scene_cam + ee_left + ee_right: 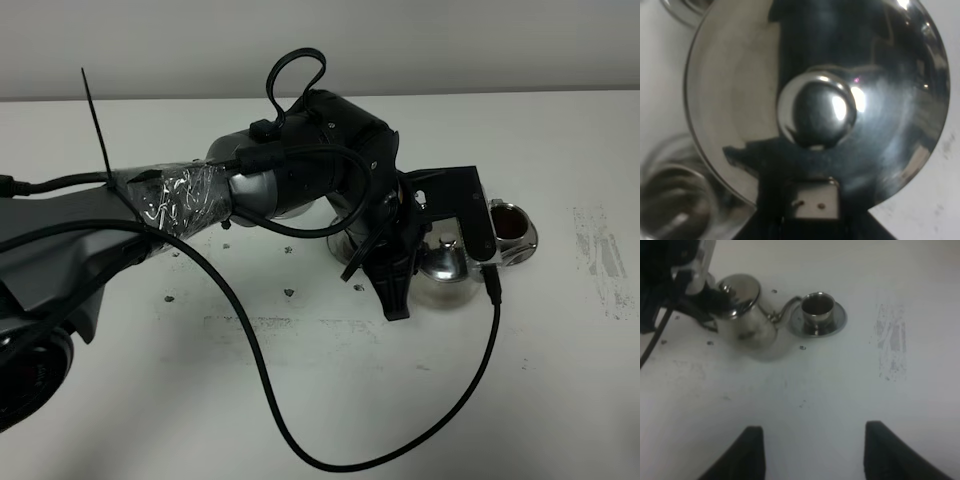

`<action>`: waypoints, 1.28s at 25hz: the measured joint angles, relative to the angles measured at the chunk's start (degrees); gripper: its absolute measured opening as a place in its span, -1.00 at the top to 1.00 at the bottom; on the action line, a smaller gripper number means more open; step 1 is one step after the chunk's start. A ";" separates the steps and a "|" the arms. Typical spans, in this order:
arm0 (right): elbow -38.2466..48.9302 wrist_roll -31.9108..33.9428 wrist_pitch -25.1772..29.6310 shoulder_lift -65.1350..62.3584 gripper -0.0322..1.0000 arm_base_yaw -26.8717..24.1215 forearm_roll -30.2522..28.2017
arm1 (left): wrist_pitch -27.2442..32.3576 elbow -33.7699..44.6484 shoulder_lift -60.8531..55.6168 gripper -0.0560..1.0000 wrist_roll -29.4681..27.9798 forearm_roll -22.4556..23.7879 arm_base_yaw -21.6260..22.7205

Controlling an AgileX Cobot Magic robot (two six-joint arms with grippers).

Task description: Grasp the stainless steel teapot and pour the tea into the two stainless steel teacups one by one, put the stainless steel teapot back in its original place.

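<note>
While clamped in left tool (810, 217), teapot (746, 315) tilted

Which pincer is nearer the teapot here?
Left. The left pincer grips the teapot at its handle side; the right pincer hangs open, well away from it.

Exterior high: is looking steeply down on the white bench (560, 400) from above. Left wrist: is hovering just over the stainless steel teapot (815, 110), facing its lid, too near for sharp focus. Right wrist: is looking obliquely across the bench from well back, behind the right tool (813, 427). All three are showing the teapot; exterior high and right wrist are sharing the filled teacup (510, 225).
</note>
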 joint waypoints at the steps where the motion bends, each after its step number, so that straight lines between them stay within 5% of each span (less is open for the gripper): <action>1: 0.00 0.00 0.00 0.00 0.10 0.00 0.00 | -0.44 1.30 -0.33 0.52 0.00 0.00 0.00; 16: 0.00 0.00 0.00 0.00 0.10 0.00 0.00 | -10.16 8.41 -1.31 0.52 -0.73 -1.60 -0.07; 25: 0.00 0.00 0.00 0.00 0.10 0.00 0.00 | -8.83 8.59 -2.80 0.52 -0.73 -1.40 -0.25; 32: 0.00 0.00 0.00 0.00 0.10 0.00 0.00 | -3.99 8.59 -9.02 0.52 -0.65 4.09 3.64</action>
